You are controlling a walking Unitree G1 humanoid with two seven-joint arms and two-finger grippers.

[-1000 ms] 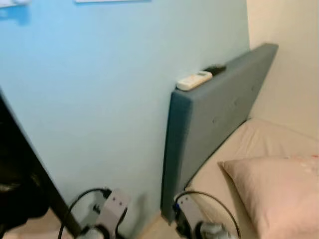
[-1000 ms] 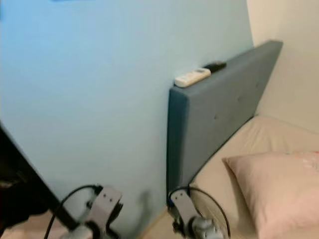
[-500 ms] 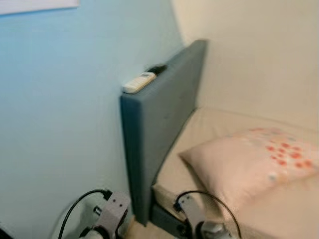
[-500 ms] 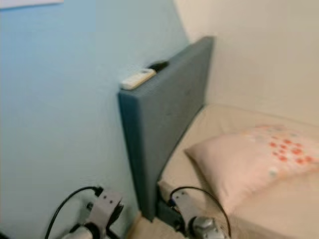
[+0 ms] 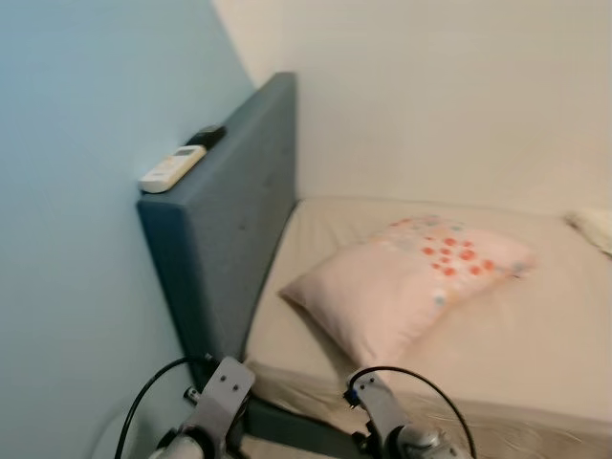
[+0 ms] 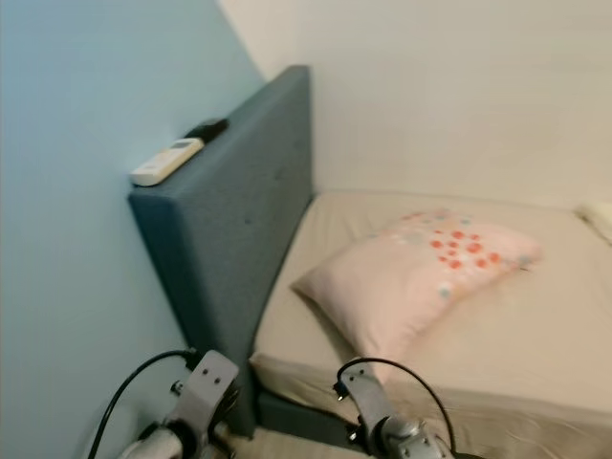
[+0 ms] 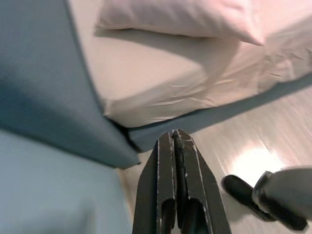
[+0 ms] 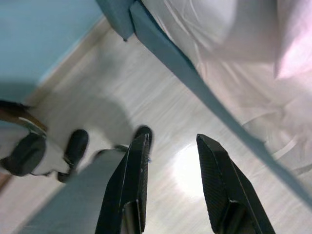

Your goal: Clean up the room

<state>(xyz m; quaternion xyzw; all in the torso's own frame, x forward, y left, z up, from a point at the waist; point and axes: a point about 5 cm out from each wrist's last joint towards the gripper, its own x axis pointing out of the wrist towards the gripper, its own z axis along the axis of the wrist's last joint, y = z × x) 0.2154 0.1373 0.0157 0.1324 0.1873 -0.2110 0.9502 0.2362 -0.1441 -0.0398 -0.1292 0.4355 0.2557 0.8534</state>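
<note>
View has swung from the wall to the bed and pillow at 2 o'clock (a turn while scouting); left end effector closed, right end effector open.

The dark object behind the white remote on the headboard is too blurred to identify

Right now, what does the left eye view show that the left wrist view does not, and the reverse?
The left eye view shows a white remote and a dark object on top of the blue headboard.

The left wrist view shows the left gripper, its fingers shut, over the pale wood floor.

Both show the headboard, the pink pillow and the beige mattress.
</note>
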